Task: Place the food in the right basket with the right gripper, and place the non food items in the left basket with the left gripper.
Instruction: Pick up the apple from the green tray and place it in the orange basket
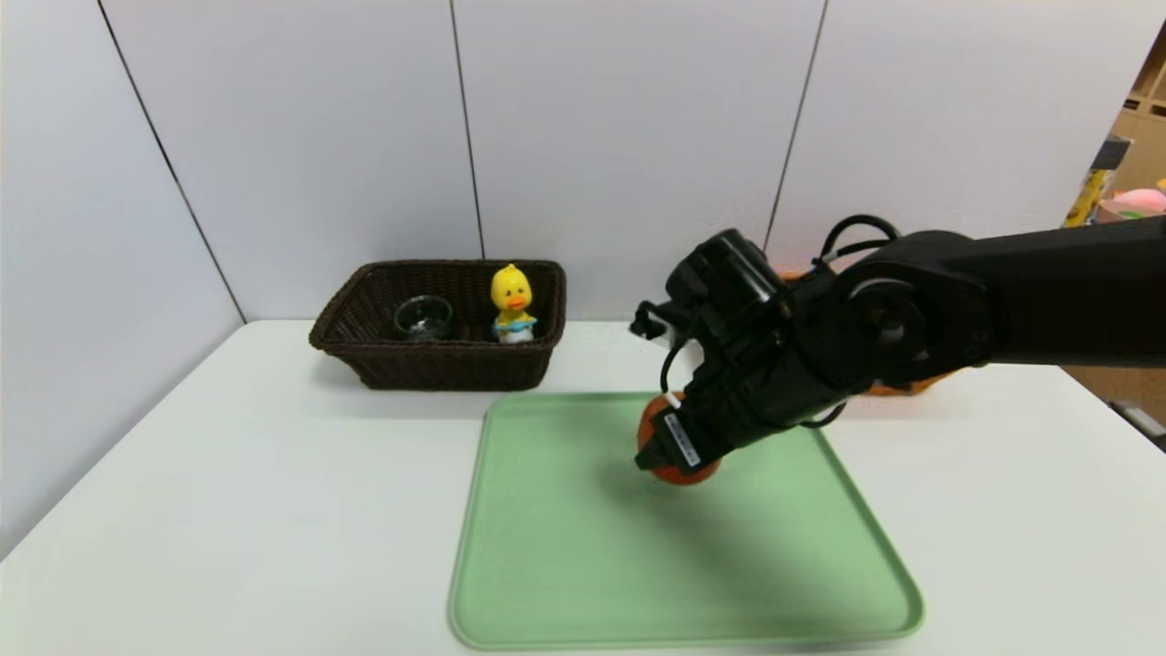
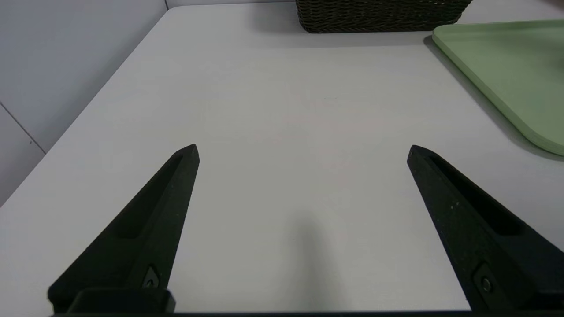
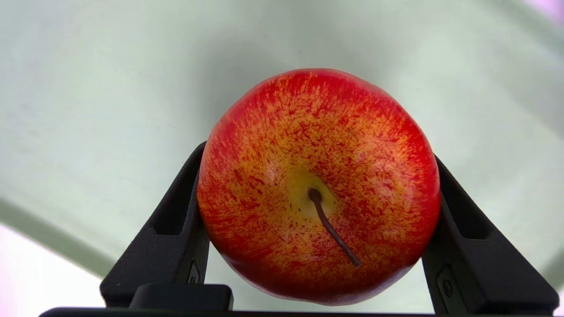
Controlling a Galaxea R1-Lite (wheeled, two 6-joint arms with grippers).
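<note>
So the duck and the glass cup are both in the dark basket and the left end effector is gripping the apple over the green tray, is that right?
Not quite: the right end effector grips the apple over the green tray, as the right wrist view shows. The left end effector is open above the bare table. The duck and glass cup are indeed in the dark basket.

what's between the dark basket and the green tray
Only a bare strip of white table separates the dark basket from the green tray, as the head view shows.

You see a round red apple (image 3: pixel 318 185) flecked yellow, a pale green flat plastic tray (image 1: pixel 583 565), a dark brown woven wicker basket (image 1: pixel 437 364), a yellow duck toy (image 1: pixel 513 301).
</note>
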